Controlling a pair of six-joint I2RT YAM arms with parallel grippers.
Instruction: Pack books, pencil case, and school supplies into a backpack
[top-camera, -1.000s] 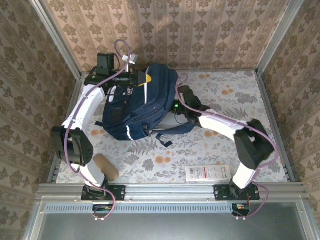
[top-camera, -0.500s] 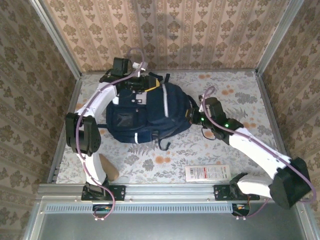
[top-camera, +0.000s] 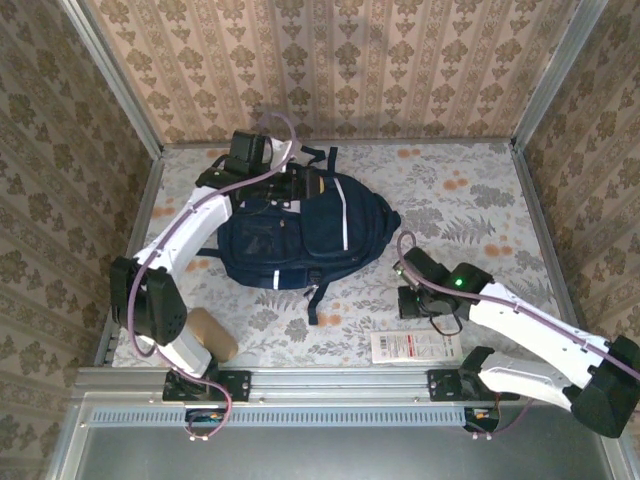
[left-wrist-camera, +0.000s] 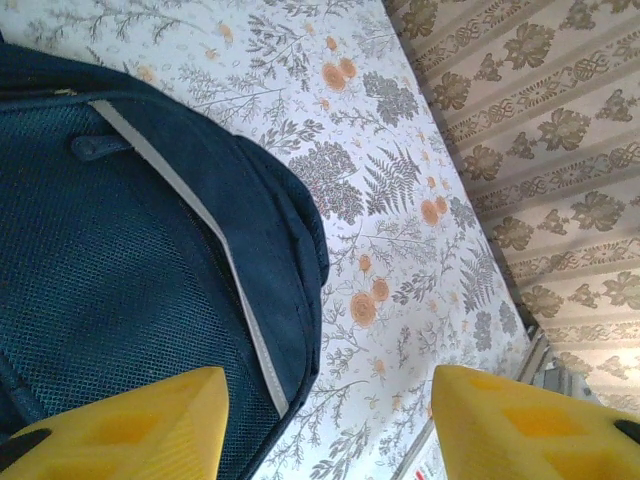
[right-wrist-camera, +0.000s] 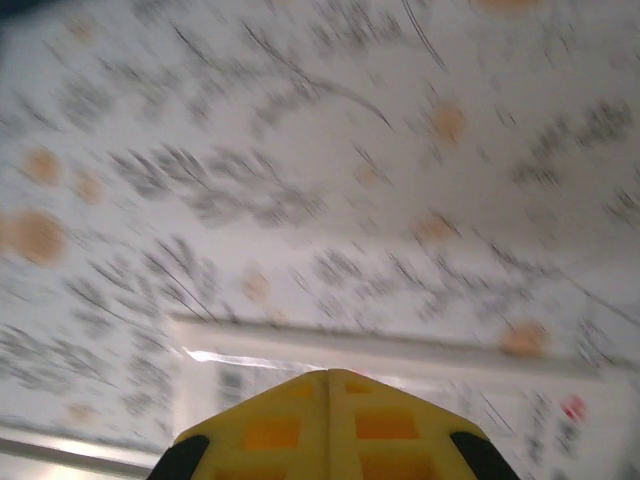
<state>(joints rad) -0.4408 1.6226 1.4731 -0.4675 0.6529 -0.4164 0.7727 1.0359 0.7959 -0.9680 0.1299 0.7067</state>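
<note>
Right pincer (right-wrist-camera: 328, 378) withdrew; backpack (top-camera: 290, 235) lies left-right.

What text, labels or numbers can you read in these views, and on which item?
No text can be quoted from any view.
Print on the long white packet: red markings, too small to read from the top camera and motion-blurred in the right wrist view.
On the backpack: thin white stripes, no legible label or brand.

The backpack (top-camera: 290, 232), navy with thin white stripes, lies flat with its front pockets up, its far end beneath the left gripper (left-wrist-camera: 325, 420). The long white packet (top-camera: 415, 347) with red print lies flat just below the right gripper (right-wrist-camera: 330, 374), apart from the backpack.
</note>
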